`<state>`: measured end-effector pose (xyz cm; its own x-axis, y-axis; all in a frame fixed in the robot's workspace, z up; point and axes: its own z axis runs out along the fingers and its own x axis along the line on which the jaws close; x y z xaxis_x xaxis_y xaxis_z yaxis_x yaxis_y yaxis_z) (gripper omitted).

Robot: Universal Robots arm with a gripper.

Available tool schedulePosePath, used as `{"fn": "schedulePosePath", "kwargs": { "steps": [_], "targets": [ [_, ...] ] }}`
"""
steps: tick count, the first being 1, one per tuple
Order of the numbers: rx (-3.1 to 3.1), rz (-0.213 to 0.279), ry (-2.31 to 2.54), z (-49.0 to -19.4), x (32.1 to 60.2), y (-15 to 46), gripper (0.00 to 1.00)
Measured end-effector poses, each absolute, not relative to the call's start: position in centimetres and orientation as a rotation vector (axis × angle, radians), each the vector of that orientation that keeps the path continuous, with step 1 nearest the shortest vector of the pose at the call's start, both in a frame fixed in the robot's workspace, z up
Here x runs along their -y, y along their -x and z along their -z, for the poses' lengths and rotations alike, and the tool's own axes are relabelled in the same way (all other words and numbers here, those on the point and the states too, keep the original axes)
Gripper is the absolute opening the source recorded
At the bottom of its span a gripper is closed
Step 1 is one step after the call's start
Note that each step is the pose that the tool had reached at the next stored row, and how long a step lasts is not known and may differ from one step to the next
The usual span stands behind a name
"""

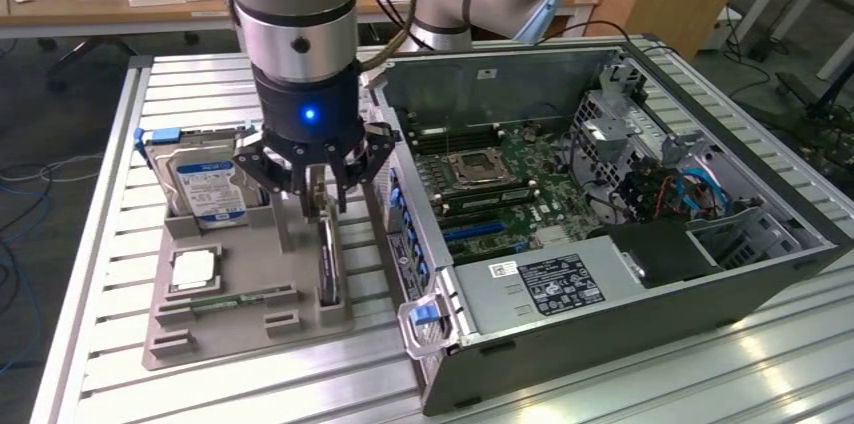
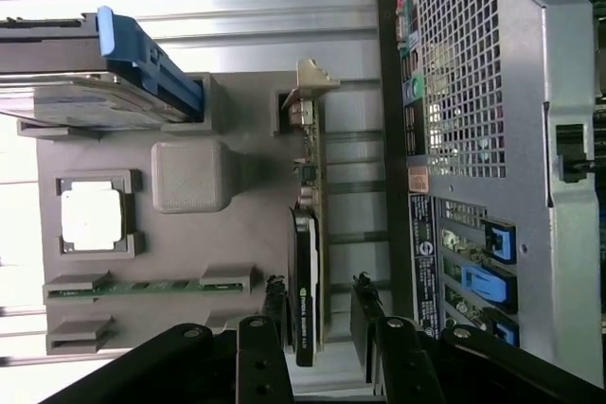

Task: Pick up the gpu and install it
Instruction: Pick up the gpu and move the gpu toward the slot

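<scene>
Gripper (image 1: pixel 320 202) jaws apart astride the upright gpu (image 1: pixel 328 264) — closing off-centre could jam it in its tray (image 1: pixel 247 322) — case (image 1: pixel 641 334) at exterior-view three o'clock

No legible text on hard drive label (image 1: pixel 214 184) or case sticker (image 1: pixel 550 284).

Grey arm (image 1: pixel 294 4) upright, wrist (image 1: pixel 310 109) pointing straight down, black claw (image 1: pixel 320 206) low, fingers (image 2: pixel 367 305) spread apart
</scene>
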<state>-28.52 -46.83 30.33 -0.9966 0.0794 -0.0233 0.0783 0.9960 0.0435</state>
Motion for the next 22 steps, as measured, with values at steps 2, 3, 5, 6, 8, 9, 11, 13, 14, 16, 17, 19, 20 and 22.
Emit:
{"fn": "schedulePosePath", "kwargs": {
  "steps": [2,3,5,6,8,9,11,13,14,16,17,19,20,22],
  "targets": [
    [-3.113,-0.066,-0.125,-30.0,46.8,28.5,0.42],
    [-3.113,-0.066,-0.125,-29.8,46.8,28.5,0.42],
    [-3.113,-0.066,-0.127,-29.5,46.8,28.5,0.42],
    [-3.113,-0.066,-0.128,-29.3,46.8,28.5,0.42],
    [-3.113,-0.066,-0.129,-29.1,46.8,28.5,0.42],
    [-3.113,-0.066,-0.129,-29.1,46.8,28.5,0.42],
    [-3.113,-0.066,-0.129,-29.0,46.8,28.5,0.42],
    [-3.113,-0.067,-0.129,-28.9,46.8,28.5,0.42],
    [-3.113,-0.066,-0.129,-28.7,46.8,28.5,0.42],
    [-3.113,-0.066,-0.129,-28.4,46.8,28.5,0.42],
    [-3.113,-0.066,-0.129,-28.3,46.8,28.5,0.42],
    [-3.113,-0.066,-0.129,-27.9,46.8,28.5,0.42],
    [-3.113,-0.066,-0.129,-27.8,46.8,28.5,0.42],
    [-3.113,-0.066,-0.129,-27.5,46.8,28.5,0.42]
  ]
}}
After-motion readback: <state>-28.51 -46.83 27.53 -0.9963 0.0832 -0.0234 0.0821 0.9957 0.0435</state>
